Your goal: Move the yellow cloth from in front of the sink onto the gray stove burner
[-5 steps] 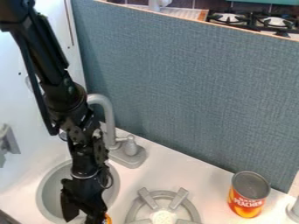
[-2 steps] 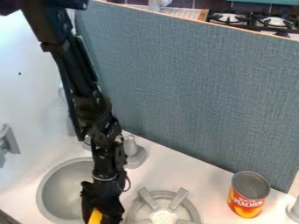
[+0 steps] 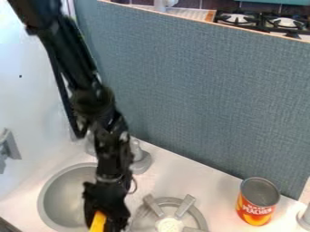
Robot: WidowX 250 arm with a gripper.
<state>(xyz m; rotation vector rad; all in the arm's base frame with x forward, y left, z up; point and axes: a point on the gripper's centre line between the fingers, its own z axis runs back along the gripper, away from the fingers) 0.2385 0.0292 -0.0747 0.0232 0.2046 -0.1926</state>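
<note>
Hand [image 3: 108, 221] shifted from over the sink [image 3: 42, 199] toward the burner [image 3: 198, 217], yellow object [image 3: 97, 223] more visible, faucet [image 3: 142, 161] mostly hidden

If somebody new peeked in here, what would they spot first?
Probably the big black robot arm, slanting down from the upper left, with a bright yellow thing at its gripper, between the round sink and the toy burner. Next might be the orange-red can at the lower right, near the big blue-grey panel.
</note>
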